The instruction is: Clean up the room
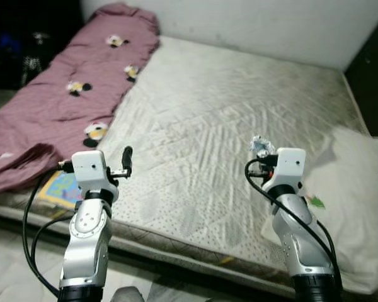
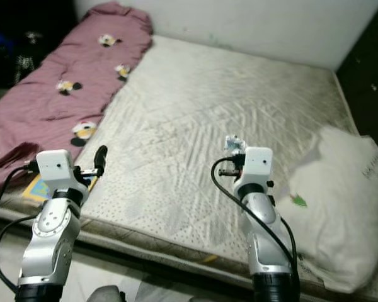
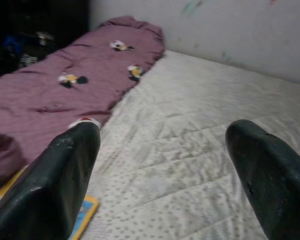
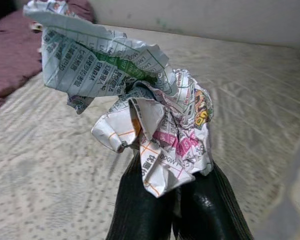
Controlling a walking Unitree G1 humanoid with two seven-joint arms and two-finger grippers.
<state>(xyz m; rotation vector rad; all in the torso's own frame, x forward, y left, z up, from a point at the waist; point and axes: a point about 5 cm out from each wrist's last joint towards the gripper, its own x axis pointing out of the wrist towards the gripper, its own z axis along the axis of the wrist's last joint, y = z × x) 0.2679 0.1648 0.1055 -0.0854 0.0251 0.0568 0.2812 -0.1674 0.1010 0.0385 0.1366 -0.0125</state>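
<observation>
One crumpled paper pinched in closed right gripper; left gripper wide open, empty, above one mattress.

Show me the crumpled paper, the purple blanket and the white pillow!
crumpled paper [image 4: 150, 125], right wrist view, middle of the wad held in the right gripper.
purple blanket [image 1: 63, 107], left eye view, middle of its top.
white pillow [image 2: 340, 207], right eye view, its middle.

Crumpled paper wad, printed with small text, green, pink and orange patches, is sitting pinched between the closed black fingers of the right hand, lifted above the bare mattress. It is bunching upward from the fingertips, one flatter flap sticking out toward the maroon blanket side of the mattress.
</observation>
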